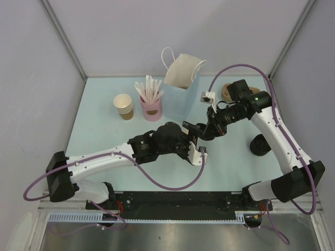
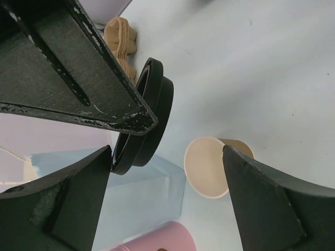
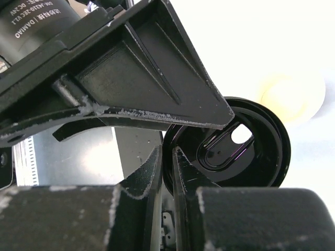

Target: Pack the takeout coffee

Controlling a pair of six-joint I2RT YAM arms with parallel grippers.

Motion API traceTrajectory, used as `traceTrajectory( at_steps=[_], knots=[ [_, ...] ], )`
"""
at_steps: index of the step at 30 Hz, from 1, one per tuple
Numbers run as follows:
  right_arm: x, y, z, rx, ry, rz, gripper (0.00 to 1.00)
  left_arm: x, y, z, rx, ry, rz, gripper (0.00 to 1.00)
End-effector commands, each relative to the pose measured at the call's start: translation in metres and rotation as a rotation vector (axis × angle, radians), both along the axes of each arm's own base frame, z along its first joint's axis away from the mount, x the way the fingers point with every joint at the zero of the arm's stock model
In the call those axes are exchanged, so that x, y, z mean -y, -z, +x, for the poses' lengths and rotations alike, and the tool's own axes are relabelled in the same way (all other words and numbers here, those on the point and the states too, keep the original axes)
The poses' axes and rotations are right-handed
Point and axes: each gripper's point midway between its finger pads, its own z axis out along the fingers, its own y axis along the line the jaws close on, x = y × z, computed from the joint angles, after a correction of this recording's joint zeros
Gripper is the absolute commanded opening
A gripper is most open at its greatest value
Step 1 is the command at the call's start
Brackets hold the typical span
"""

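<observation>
The black plastic lid (image 3: 235, 146) hangs in the air, pinched at its rim by my right gripper (image 3: 167, 157), which is shut on it above the table's middle (image 1: 203, 129). The lid also shows edge-on in the left wrist view (image 2: 149, 112). My left gripper (image 2: 166, 157) is open and empty, its jaws spread wide right beside the lid, and it shows in the top view (image 1: 192, 138). No kraft cup with a lid on it is in view. The paper bag (image 1: 183, 78) stands open at the back centre.
A stack of tan lidless cups (image 1: 124, 106) and a pink cup with white straws (image 1: 151, 107) stand at the back left. A brown cardboard piece (image 1: 227, 90) lies right of the bag. A black round object (image 1: 260, 145) sits by the right arm.
</observation>
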Motion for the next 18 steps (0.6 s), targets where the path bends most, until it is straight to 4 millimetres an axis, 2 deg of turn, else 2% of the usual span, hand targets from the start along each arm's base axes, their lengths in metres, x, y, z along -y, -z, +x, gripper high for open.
traceTrajectory(
  at_steps=[1, 10, 13, 14, 15, 18],
  knots=[
    [-0.003, 0.001, 0.003, -0.004, -0.003, 0.011, 0.06, 0.012, -0.02, -0.008, -0.019, 0.021, -0.056, 0.89],
    [-0.002, 0.006, 0.008, -0.008, 0.016, -0.004, 0.05, 0.017, -0.03, -0.007, -0.034, 0.004, -0.081, 0.8],
    [-0.003, 0.007, 0.009, -0.007, 0.018, -0.006, 0.05, 0.019, -0.028, -0.008, -0.039, 0.008, -0.074, 0.69],
    [-0.002, 0.007, 0.009, -0.005, 0.018, -0.005, 0.05, 0.019, -0.028, -0.009, -0.038, 0.008, -0.074, 0.62],
    [-0.003, 0.007, 0.009, -0.009, 0.018, -0.005, 0.05, 0.02, -0.025, -0.01, -0.04, 0.011, -0.066, 0.58],
    [-0.003, 0.005, 0.008, -0.003, 0.016, 0.0, 0.05, 0.021, -0.024, -0.01, -0.039, 0.009, -0.064, 0.54]
  ],
)
